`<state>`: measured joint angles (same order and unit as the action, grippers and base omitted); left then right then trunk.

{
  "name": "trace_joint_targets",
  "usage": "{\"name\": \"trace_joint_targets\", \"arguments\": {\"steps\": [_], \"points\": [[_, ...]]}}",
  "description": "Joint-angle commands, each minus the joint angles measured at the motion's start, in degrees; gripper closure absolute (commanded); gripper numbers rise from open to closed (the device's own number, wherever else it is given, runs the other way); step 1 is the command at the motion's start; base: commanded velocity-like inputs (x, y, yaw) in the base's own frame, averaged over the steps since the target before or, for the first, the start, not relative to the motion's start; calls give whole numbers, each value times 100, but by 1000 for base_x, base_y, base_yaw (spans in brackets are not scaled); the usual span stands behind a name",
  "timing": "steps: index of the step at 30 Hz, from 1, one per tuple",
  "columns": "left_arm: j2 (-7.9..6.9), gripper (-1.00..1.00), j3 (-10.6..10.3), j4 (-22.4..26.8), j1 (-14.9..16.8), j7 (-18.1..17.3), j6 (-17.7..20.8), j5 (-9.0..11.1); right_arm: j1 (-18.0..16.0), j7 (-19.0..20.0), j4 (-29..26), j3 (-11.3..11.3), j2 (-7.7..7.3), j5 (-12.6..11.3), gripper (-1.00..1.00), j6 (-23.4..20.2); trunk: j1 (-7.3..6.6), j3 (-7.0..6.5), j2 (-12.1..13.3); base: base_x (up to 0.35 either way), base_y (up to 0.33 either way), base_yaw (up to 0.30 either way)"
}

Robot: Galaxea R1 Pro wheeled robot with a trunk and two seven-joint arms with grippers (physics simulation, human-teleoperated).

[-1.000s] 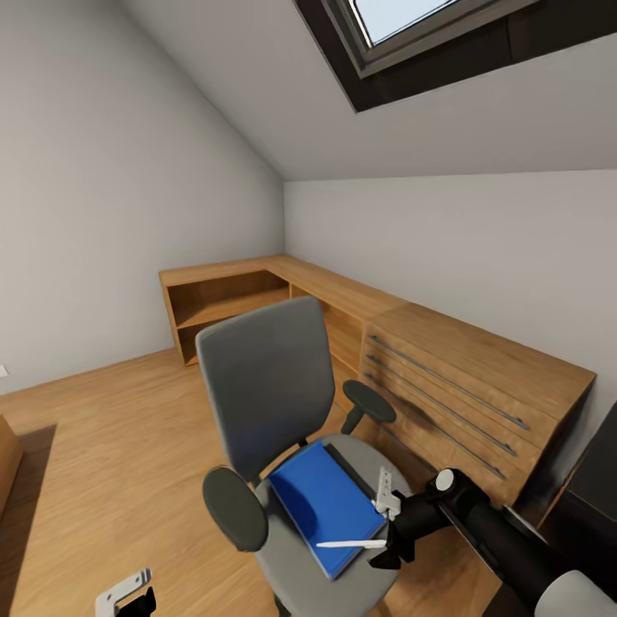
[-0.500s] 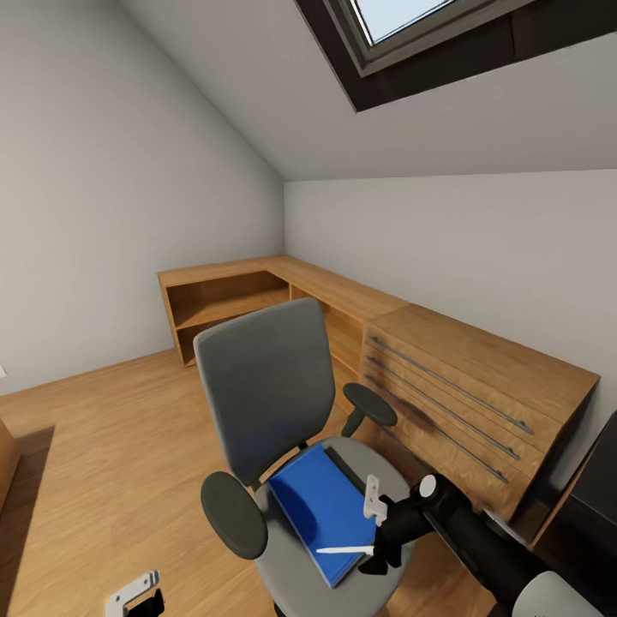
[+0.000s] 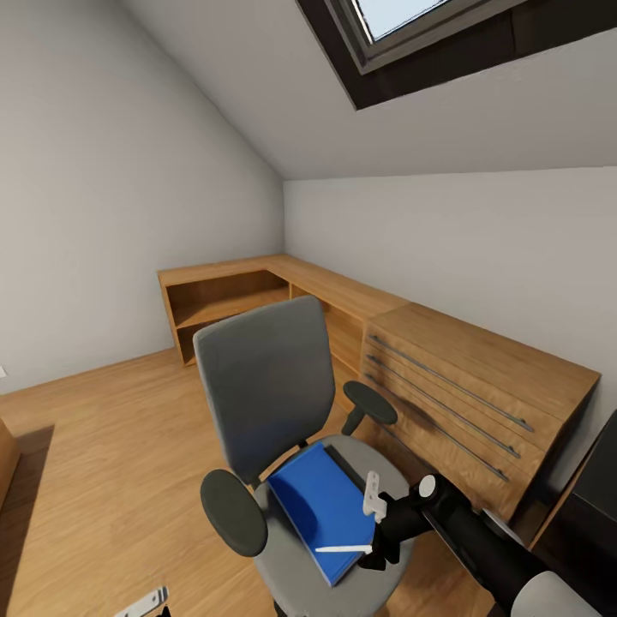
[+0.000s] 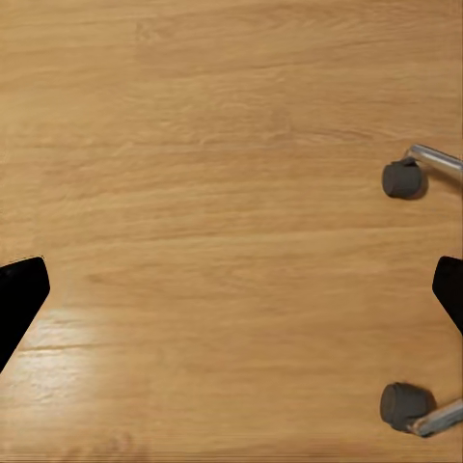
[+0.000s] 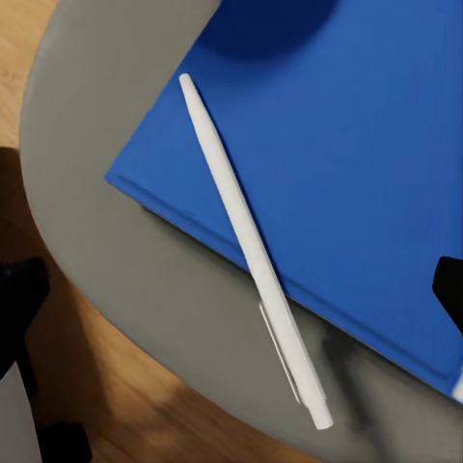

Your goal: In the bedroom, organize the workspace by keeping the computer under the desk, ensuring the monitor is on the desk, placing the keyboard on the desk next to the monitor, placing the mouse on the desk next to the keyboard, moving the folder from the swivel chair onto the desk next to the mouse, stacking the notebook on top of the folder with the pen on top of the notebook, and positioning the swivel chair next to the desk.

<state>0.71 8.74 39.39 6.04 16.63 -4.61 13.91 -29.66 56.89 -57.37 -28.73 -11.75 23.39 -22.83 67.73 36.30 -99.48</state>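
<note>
One pen [image 5: 253,253], folder [image 5: 328,183] corner cut off

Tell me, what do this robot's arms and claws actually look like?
The right arm is a thick matte black tube with a round pale cap at one joint and a light grey shell nearest the body. The right gripper has a flat white finger plate with small holes and a dark tip. The left gripper shows two black wedge-shaped fingertips.
</note>
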Motion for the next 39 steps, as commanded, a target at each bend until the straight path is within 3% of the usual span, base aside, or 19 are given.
{"name": "trace_joint_targets", "arguments": {"steps": [1,16,22,25,27,30,32,33,35,37,39], "points": [[2,-100,5,-33,3,2,-35,59,-4,16,-11,-10,-5,17,-100,-38,22,24,-44,0,0,0],[0,-100,5,-107,3,-2,-47,51,-3,6,-11,-19,-2,17,-100,-38,352,294,-646,0,0,0],[-6,-100,5,-99,3,-15,-40,51,-4,-7,12,-21,-2,17,-100,-38,352,294,-646,0,0,0],[-8,-100,10,53,3,-8,-43,51,-4,-15,20,-23,-1,19,-100,-38,352,294,-646,0,0,0],[-9,-100,17,524,3,-2,6,54,-4,-103,23,-26,4,23,-100,-41,352,294,-646,0,0,0],[-3,-100,23,1177,3,4,429,64,-4,-191,24,-30,6,25,-100,-48,352,294,-646,0,0,0],[4,-100,41,1772,3,7,1140,73,-4,-215,24,-32,14,25,-100,-64,352,294,-646,0,0,0],[10,-100,100,2184,3,17,1822,135,-4,-227,24,-33,19,26,-100,-107,352,294,-646,0,0,0],[9,-100,176,2501,3,25,2366,279,-4,-266,24,-38,21,26,-100,-183,352,294,-646,0,0,0],[12,-100,234,2984,3,32,2770,613,-4,-416,26,-51,27,26,-100,-304,352,294,-646,0,0,0],[16,-100,271,3590,3,29,3042,1142,-4,-743,55,-103,66,32,-100,-421,352,294,-646,0,0,0]]}}
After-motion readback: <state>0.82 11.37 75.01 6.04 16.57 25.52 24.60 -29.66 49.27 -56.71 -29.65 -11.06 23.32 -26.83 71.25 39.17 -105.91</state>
